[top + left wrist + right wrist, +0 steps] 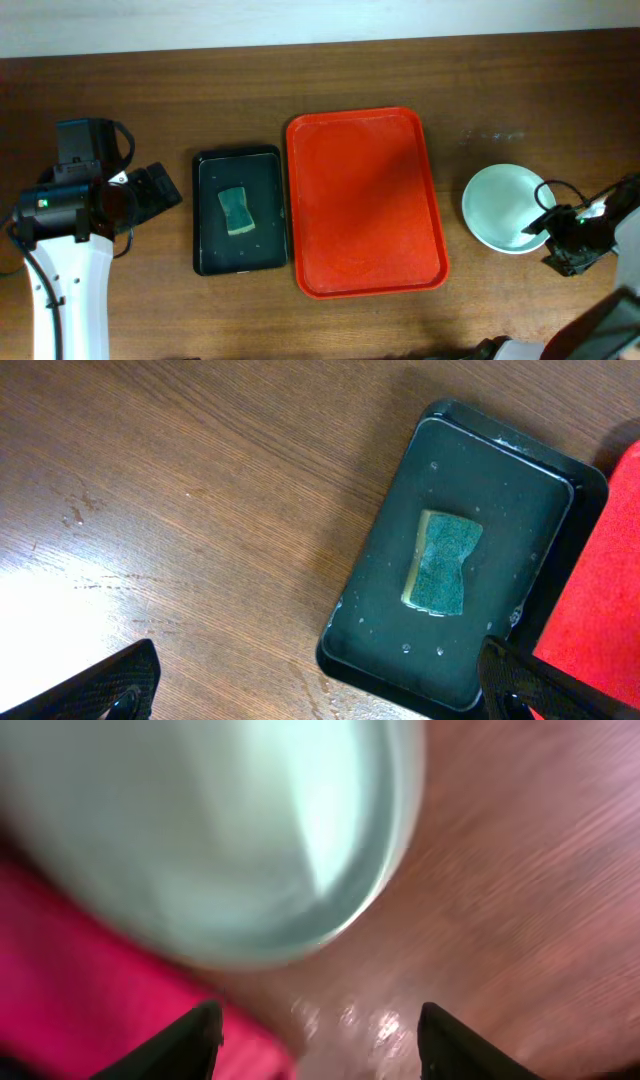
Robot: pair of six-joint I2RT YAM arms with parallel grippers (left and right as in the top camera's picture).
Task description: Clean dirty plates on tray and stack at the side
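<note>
The red tray (366,205) lies mid-table with nothing on it. A pale mint-blue plate (506,207) sits on the wood right of the tray; I cannot tell whether others lie under it. In the right wrist view this plate (200,830) is blurred and fills the top, with the tray's red (70,970) at lower left. My right gripper (560,238) is open and empty just beside the plate's right edge; in its own view (320,1050) its fingers hover over bare wood. My left gripper (155,190) is open and empty left of the black tray (320,695).
A smaller black tray (240,211) with a green sponge (237,209) sits just left of the red tray; it also shows in the left wrist view (560,510) with the sponge (442,561) and water drops. Bare wood lies on its other sides.
</note>
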